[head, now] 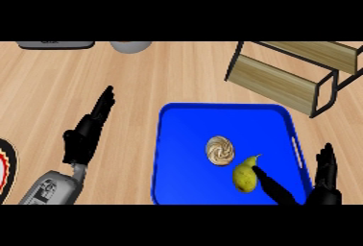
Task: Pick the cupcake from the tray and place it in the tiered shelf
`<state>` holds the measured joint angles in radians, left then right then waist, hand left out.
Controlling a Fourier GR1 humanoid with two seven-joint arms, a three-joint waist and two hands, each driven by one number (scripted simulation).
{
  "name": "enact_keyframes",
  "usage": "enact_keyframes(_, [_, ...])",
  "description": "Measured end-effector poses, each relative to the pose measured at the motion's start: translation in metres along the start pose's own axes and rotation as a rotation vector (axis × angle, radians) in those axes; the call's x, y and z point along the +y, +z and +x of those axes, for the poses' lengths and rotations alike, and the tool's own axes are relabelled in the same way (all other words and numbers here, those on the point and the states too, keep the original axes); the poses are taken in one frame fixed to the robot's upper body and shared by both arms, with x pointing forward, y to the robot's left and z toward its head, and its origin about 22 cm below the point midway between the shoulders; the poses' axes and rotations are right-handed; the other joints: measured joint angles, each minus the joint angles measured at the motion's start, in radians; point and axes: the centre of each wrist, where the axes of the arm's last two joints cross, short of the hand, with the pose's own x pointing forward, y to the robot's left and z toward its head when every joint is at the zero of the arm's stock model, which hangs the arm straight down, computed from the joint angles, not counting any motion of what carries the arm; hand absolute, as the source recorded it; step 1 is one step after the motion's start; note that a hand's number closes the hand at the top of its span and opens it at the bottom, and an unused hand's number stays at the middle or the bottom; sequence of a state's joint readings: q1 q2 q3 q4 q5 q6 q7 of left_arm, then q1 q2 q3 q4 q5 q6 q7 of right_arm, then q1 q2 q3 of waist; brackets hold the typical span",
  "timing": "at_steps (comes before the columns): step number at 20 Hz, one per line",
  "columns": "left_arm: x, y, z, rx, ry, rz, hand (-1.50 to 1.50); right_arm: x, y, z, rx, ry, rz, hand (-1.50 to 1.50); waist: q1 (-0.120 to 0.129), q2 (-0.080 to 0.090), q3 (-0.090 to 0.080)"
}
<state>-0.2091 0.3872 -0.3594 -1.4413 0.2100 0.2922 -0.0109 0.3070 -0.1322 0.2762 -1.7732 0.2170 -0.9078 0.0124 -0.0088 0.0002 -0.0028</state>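
Observation:
The cupcake [220, 151], seen from above with swirled cream frosting, sits near the middle of the blue tray [212, 117]. Next to it, at its lower right, lies a yellow-green pear [245, 175]. My right hand [320, 185] is open at the tray's lower right corner, its thumb touching or just beside the pear and its fingers pointing up along the tray's right rim. The cupcake is apart from it, to the upper left. My left hand [86, 134] rests open on the counter left of the tray. The tiered shelf [291, 77], with wooden slats in a black frame, stands at the upper right.
A grey flat object [55, 44] and a pale round bowl [130, 46] lie at the counter's far edge. Part of a plate [6, 168] with a red and yellow rim shows at the left edge.

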Motion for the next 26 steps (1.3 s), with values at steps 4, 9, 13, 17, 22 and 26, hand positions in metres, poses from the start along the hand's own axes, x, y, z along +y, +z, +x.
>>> enact_keyframes(4, [-0.002, -0.004, -0.001, -0.004, 0.003, -0.006, 0.0, -0.01, 0.001, 0.023, 0.022, 0.079, 0.09, -1.5, 0.006, 0.002, -0.002])
enact_keyframes(9, [-0.002, -0.005, 0.002, -0.012, -0.004, -0.022, 0.0, -0.014, -0.006, 0.047, 0.086, 0.228, 0.212, -1.5, 0.02, 0.004, -0.004])
enact_keyframes(13, [-0.006, -0.006, 0.001, -0.012, -0.003, -0.026, 0.0, -0.014, -0.004, 0.065, 0.15, 0.4, 0.34, -1.5, 0.025, 0.004, -0.006])
enact_keyframes(17, [-0.009, -0.008, 0.003, -0.018, -0.007, -0.026, 0.0, -0.005, -0.003, 0.09, 0.186, 0.56, 0.407, -1.5, 0.028, 0.004, -0.005])
enact_keyframes(22, [-0.008, -0.011, 0.002, -0.009, -0.003, -0.026, 0.0, 0.02, 0.006, 0.125, 0.153, 0.623, 0.447, -1.5, 0.026, 0.002, -0.003])
enact_keyframes(26, [-0.008, -0.01, 0.001, -0.002, 0.0, -0.027, 0.0, 0.043, 0.015, 0.144, 0.121, 0.623, 0.457, -1.5, 0.023, 0.0, -0.001])
